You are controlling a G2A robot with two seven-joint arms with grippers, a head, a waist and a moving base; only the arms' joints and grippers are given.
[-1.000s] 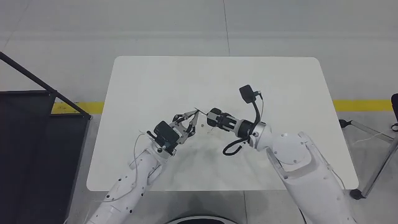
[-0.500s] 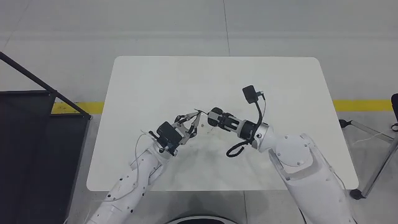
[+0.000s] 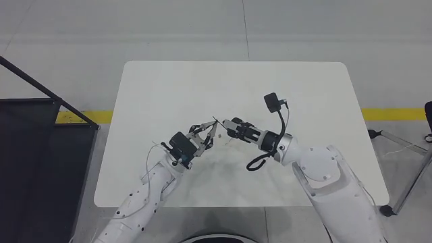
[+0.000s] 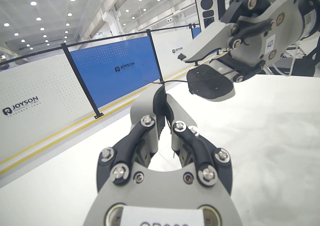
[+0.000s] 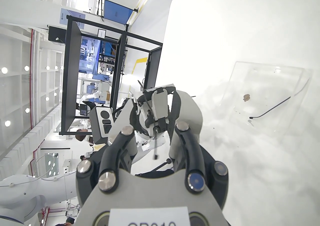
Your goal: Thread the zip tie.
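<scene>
Above the surface [image 4: 262, 137], nearer its front edge, the left gripper [image 4: 162, 94] is clamped on the zip tie [image 4: 172, 82], whose thin strap sticks out sideways. Just beyond, the right gripper [image 4: 188, 70] stands with jaws apart at the strap's far end. It should probably close squarely there before guiding, lest the strap bend or slip.

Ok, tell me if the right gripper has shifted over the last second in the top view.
Hardly: the right gripper has stayed about where it was, only opening its jaws.
</scene>
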